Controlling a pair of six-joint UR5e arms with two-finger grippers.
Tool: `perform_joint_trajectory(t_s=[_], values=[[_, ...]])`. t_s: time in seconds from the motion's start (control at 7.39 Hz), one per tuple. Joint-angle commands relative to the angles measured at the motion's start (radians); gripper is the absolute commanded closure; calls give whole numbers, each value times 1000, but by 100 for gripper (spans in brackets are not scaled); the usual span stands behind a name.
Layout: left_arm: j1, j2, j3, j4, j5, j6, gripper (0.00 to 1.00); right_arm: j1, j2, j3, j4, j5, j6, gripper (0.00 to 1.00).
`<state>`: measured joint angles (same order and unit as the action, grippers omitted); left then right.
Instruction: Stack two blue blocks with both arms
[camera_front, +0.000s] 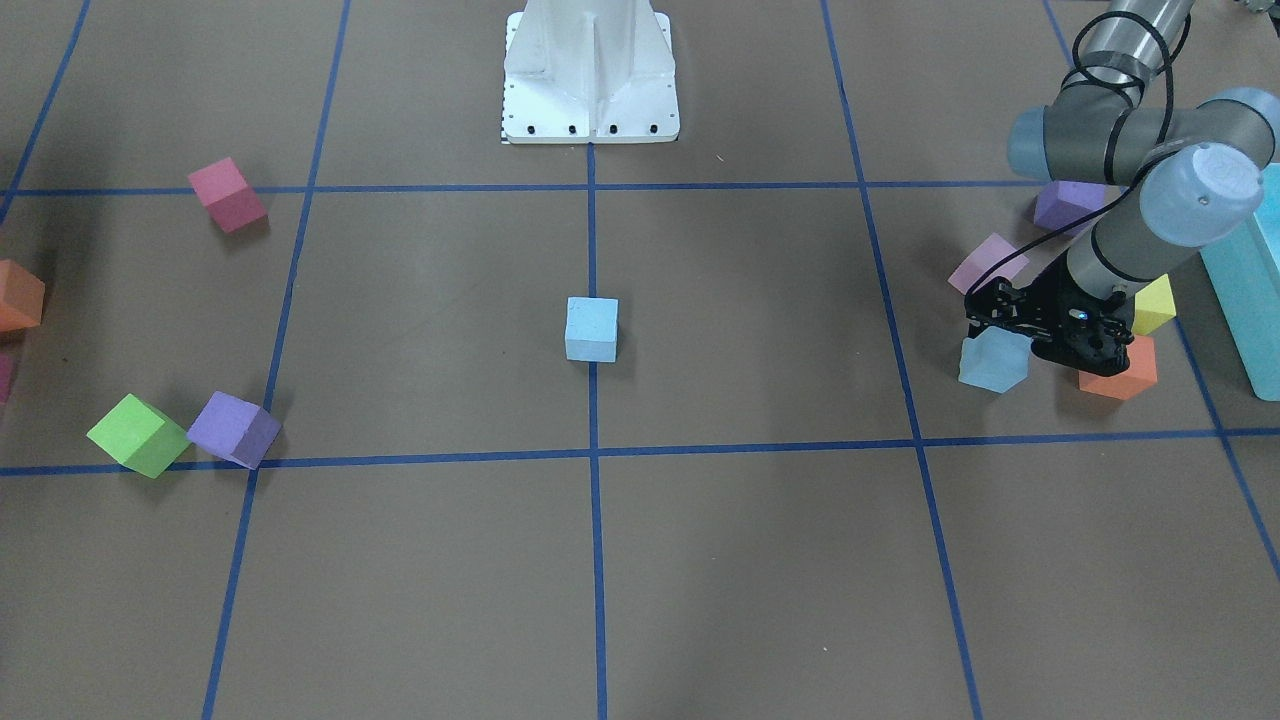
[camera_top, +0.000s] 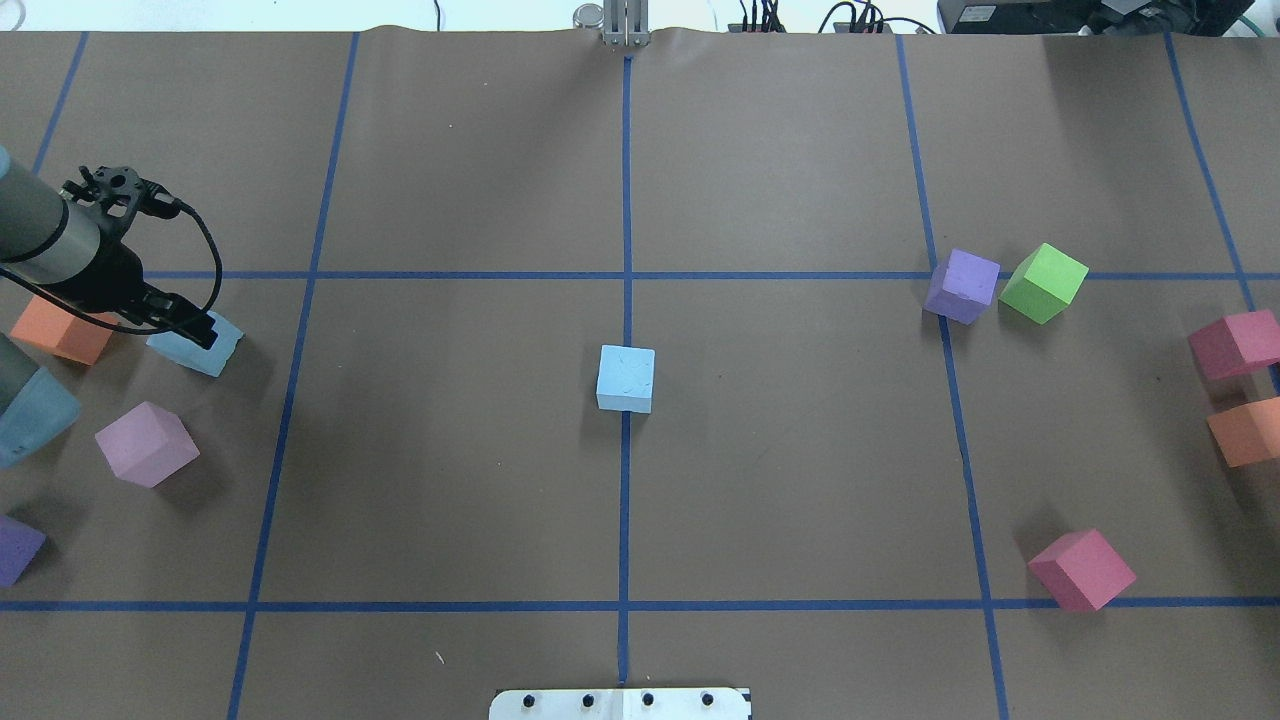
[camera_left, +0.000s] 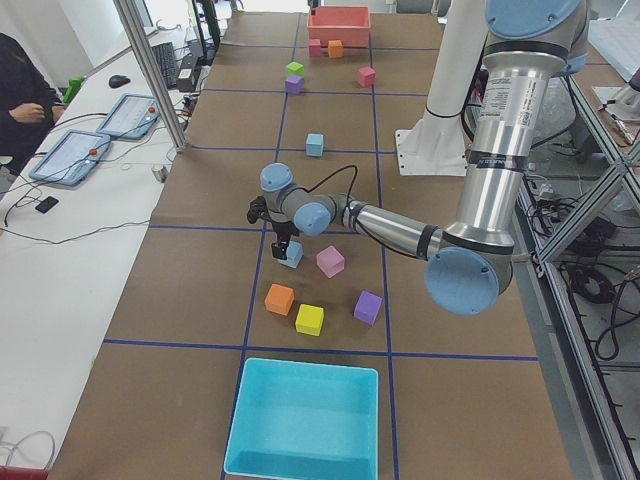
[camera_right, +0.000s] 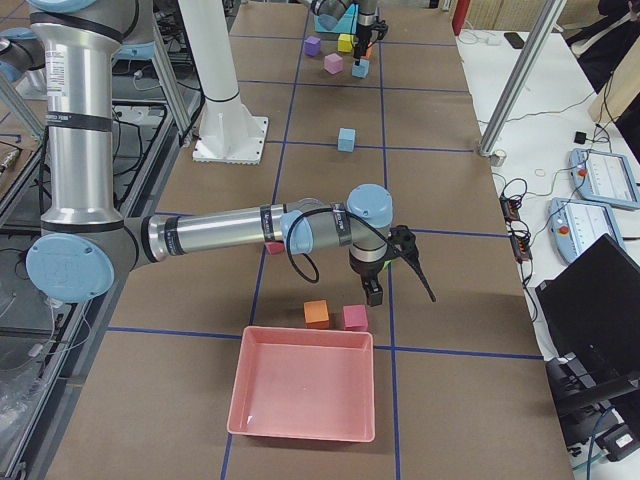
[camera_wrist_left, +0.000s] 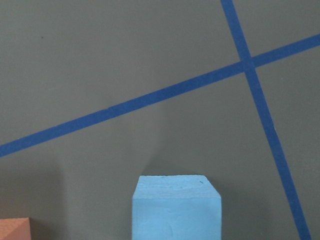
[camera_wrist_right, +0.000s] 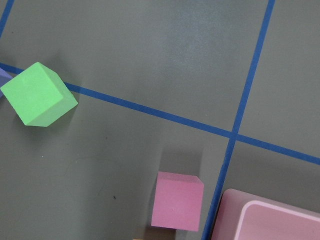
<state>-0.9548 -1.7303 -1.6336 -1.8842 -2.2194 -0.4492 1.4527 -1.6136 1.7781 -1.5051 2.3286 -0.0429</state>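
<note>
I count two blue blocks: centre block (camera_top: 626, 378) with open room around; side block (camera_top: 215, 352) under left gripper (camera_top: 192, 326), jaws unreadable; right gripper (camera_right: 374, 293) likewise.

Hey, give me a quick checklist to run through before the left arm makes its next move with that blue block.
1. Left gripper positioned on the left blue block: ok.
2. Fingers shut firmly on that block: cannot tell.
3. Centre blue block sits flat, top face free for stacking: ok.
4. No cube lies between the two blue blocks in the overhead view: ok.
5. Clearance from the orange cube close beside the gripper: cannot tell.
6. Right gripper well away from the centre block: ok.
</note>
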Motion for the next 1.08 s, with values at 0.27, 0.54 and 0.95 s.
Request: perform_joint_trajectory(t_s=[0.27, 0.54, 0.95], values=[[16, -26, 52, -16, 4, 0, 2, 0, 4, 0, -1, 0, 0, 0], [18, -26, 109, -116, 6, -22, 2, 0, 8, 0, -1, -2, 2, 0], [21, -26, 118, -130, 6, -31, 7, 0, 8, 1, -1, 0, 2, 0]])
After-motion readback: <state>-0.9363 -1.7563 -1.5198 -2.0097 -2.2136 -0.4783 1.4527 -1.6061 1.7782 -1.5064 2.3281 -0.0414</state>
